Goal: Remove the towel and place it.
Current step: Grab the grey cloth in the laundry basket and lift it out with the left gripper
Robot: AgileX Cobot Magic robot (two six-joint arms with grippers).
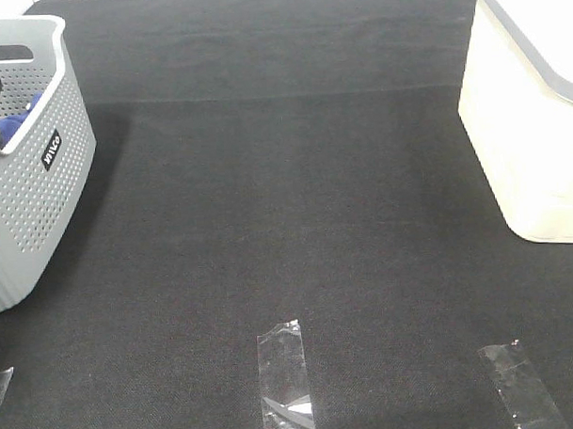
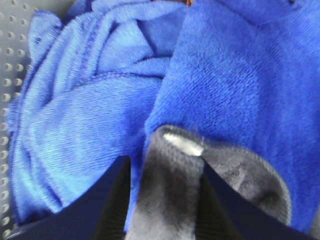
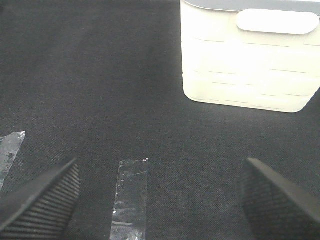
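In the left wrist view the grey towel lies bunched on top of a bright blue cloth, with a small white label at its fold. My left gripper is down inside the grey perforated basket. Its dark fingers stand apart on either side of the towel's fold. My right gripper hangs wide open over the black mat with nothing between its fingers. In the exterior high view a bit of blue cloth shows inside the basket, with a bit of grey beside it.
A white bin stands at the right edge of the black mat and also shows in the right wrist view. Clear tape strips are stuck near the mat's front edge. The basket wall is close beside the left gripper.
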